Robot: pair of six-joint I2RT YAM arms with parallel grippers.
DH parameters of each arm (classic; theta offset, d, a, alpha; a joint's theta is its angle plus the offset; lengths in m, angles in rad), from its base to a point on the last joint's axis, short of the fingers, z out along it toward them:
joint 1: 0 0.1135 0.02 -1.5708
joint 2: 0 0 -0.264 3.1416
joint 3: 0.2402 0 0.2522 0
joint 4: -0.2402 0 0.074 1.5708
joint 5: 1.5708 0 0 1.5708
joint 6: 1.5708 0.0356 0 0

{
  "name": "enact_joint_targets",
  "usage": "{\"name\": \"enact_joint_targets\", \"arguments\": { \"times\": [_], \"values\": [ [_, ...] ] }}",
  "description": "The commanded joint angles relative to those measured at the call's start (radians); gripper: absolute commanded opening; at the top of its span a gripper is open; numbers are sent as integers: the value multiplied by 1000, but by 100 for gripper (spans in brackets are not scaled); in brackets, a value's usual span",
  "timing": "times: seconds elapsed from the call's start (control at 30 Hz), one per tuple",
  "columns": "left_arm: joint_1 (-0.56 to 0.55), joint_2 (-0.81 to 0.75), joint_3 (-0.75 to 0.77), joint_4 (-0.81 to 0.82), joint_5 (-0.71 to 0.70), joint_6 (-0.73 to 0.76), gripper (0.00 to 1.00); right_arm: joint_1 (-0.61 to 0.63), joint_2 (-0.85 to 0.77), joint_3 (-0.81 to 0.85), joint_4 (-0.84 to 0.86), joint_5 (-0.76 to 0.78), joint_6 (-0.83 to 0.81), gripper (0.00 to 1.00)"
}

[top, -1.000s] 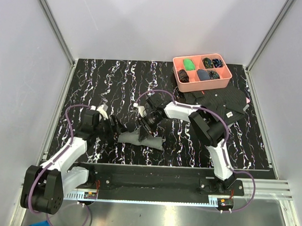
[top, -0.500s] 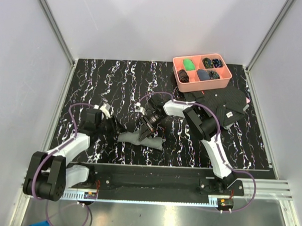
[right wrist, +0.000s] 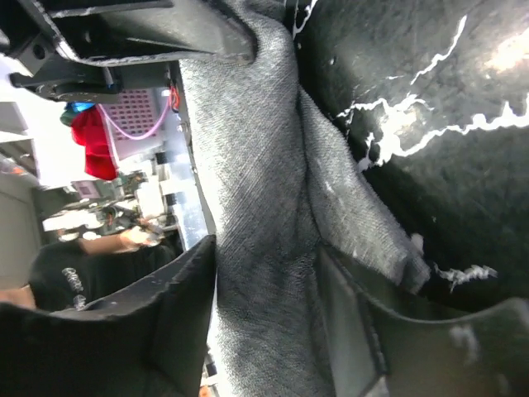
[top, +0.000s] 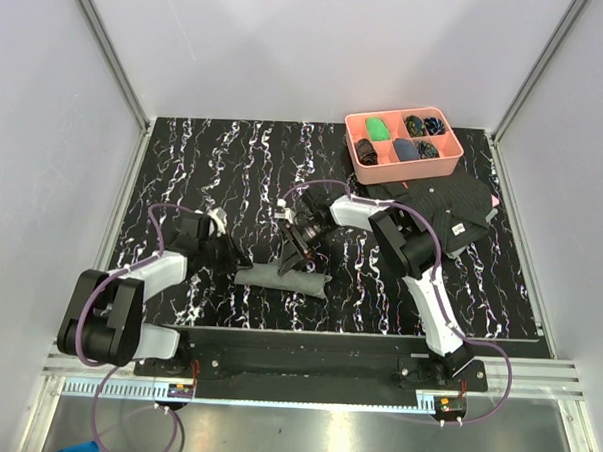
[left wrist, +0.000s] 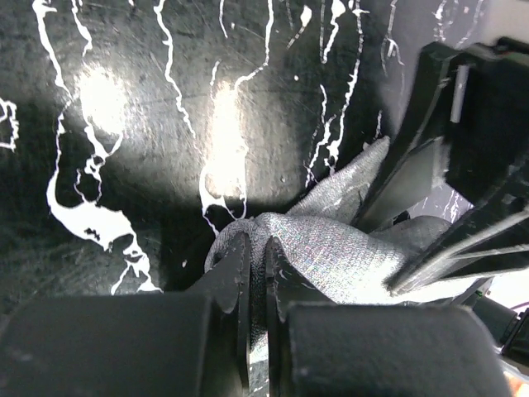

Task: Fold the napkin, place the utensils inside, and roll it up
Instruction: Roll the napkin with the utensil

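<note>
Napkin, top view: the grey napkin lies as a short roll at the near middle of the black marbled table, between the two grippers.
Change, top view: within the last second the right gripper has tipped steeper onto the roll's middle. The left gripper stays at the roll's left end while its arm has folded in behind it. The bundle looks flatter and tighter.
Meaning: rolling seems nearly done. No utensils are in view, so whether they sit inside cannot be told.
Left wrist view: the fingers are pressed nearly together and appear to nip the napkin's end.
Right wrist view: the fingers stand apart, straddling the roll. Cloth fills the gap, but the gripper is opening around it.
Surface: glossy and white-veined, with patches of glare.
Room: pale panel walls. A pink tray sits at the far right, with a black patterned cloth just on its near side.
</note>
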Motion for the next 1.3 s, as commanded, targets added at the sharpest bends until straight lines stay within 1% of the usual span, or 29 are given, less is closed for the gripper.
{"name": "enact_joint_targets", "arguments": {
  "times": [0.0, 0.1, 0.23, 0.27, 0.33, 0.37, 0.4, 0.43, 0.47, 0.5, 0.53, 0.57, 0.67, 0.77, 1.1, 1.13, 1.23, 1.27],
  "values": [
    [-4, 47, 44, -29, -5, 12, 0, -6, -116, 29, 4, 214, -24, 61],
    [-4, 72, 56, -34, 3, 17, 0, -5, -190, 15, 22, 300, -30, 65],
    [-4, 105, 76, -51, 12, 21, 0, 1, -288, -23, 65, 363, -33, 66],
    [-4, 117, 80, -55, 15, 24, 0, 6, -308, -42, 103, 380, -33, 66],
    [-4, 139, 94, -63, 18, 27, 0, 24, -369, -109, 141, 467, -42, 67],
    [-6, 147, 99, -69, 24, 32, 0, 49, -392, -160, 178, 507, -58, 67],
    [-4, 154, 110, -74, 27, 35, 0, 69, -414, -186, 200, 591, -65, 68],
    [-4, 168, 113, -78, 29, 33, 0, 87, -455, -215, 221, 631, -82, 68],
    [-4, 173, 116, -80, 35, 35, 0, 131, -475, -268, 268, 715, -90, 68],
    [-4, 179, 119, -80, 39, 35, 0, 152, -495, -293, 293, 748, -96, 67],
    [-4, 188, 119, -80, 45, 35, 0, 200, -526, -335, 331, 780, -111, 67],
    [-4, 190, 120, -78, 47, 36, 0, 222, -537, -350, 347, 844, -117, 67],
    [-3, 188, 120, -78, 47, 36, 0, 282, -552, -392, 396, 943, -133, 67],
    [-3, 182, 120, -78, 47, 32, 0, 305, -538, -399, 415, 989, -142, 67],
    [-3, 153, 134, -91, 50, 35, 0, 310, -431, -406, 390, 1069, -183, 66],
    [-3, 151, 136, -91, 50, 35, 0, 308, -425, -404, 387, 1063, -183, 65],
    [-3, 147, 137, -91, 53, 35, 0, 308, -407, -396, 364, 1028, -173, 52],
    [-3, 145, 139, -91, 53, 35, 4, 308, -396, -393, 360, 1014, -168, 49]
  ]
}}
